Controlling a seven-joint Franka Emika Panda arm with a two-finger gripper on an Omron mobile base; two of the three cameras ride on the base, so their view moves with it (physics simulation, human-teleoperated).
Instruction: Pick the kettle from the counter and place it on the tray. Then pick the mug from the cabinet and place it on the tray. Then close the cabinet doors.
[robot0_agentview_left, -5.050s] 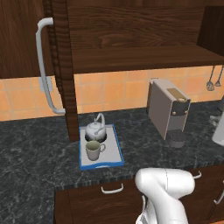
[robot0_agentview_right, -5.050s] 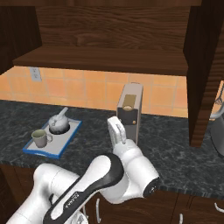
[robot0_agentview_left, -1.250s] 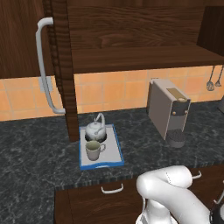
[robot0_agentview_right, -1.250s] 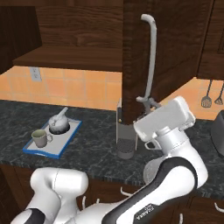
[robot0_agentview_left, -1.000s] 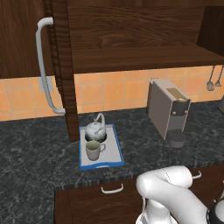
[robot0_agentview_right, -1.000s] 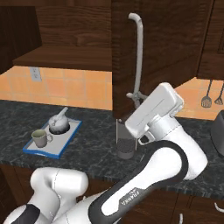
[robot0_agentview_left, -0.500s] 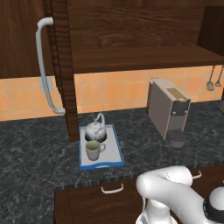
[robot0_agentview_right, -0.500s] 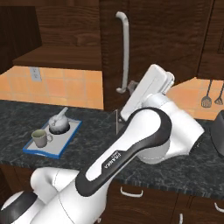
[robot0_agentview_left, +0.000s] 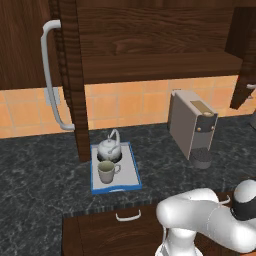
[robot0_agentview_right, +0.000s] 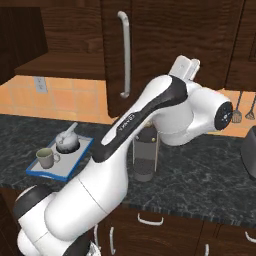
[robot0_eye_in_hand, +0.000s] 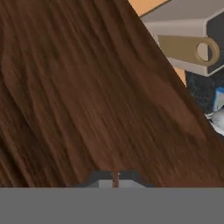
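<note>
Two placements are complete, kettle (robot0_agentview_left: 109, 148) and mug (robot0_agentview_left: 106, 171) on the tray (robot0_agentview_left: 130, 174); both cabinet doors (robot0_agentview_right: 127, 55) stand unclosed, end effector (robot0_eye_in_hand: 115, 179) narrowed empty against one.

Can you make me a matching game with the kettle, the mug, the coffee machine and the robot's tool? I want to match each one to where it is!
Things:
1. kettle
2. mug
3. coffee machine
4. tool

Places:
A. standing on the counter, right of the tray
B. on the tray, at the end near the wall
C. shut, right up against a dark wood door
D. on the tray, at the end near the counter's front edge

Pairs: 1-B, 2-D, 3-A, 4-C
</note>
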